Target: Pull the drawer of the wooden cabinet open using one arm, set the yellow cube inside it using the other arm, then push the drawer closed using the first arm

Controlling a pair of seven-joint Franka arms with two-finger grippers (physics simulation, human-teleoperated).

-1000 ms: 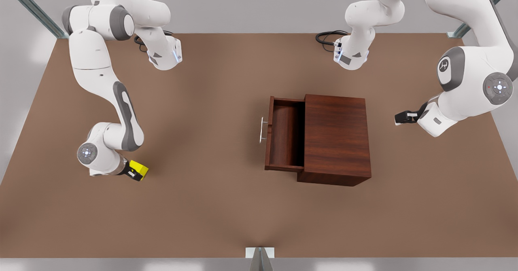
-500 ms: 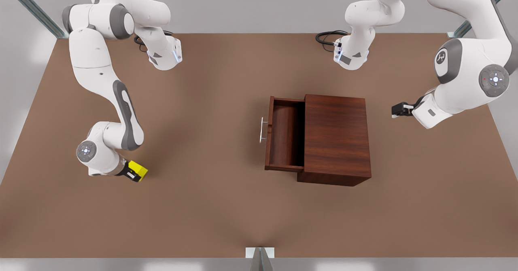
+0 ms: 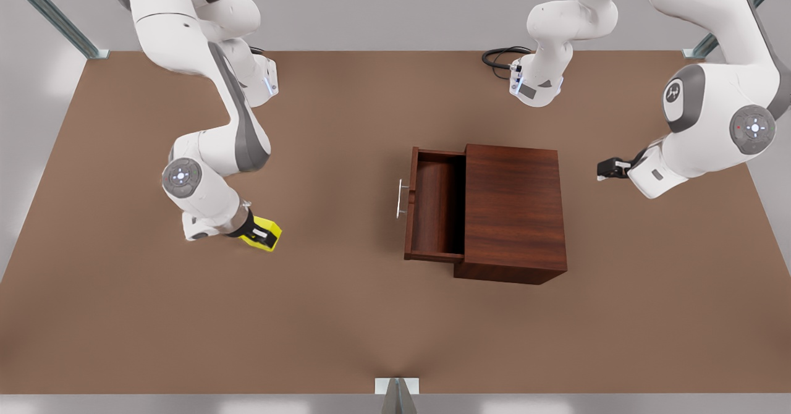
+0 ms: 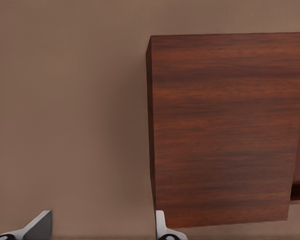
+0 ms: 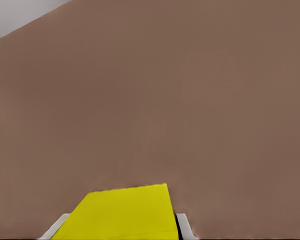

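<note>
Right gripper (image 3: 264, 235) sits left of centre in the front view, pinching the yellow cube (image 3: 269, 229) between its fingers (image 5: 183, 226), above the brown table (image 3: 334, 315). The wooden cabinet (image 3: 514, 207) stands right of centre with the drawer (image 3: 432, 204) pulled out toward the front view's left, silver handle (image 3: 401, 198) on its front, tray bare inside. Left gripper (image 3: 609, 168) hangs at the right edge of the frame, just beyond the cabinet's back side, fingers (image 4: 162, 226) spread wide with nothing between them.
</note>
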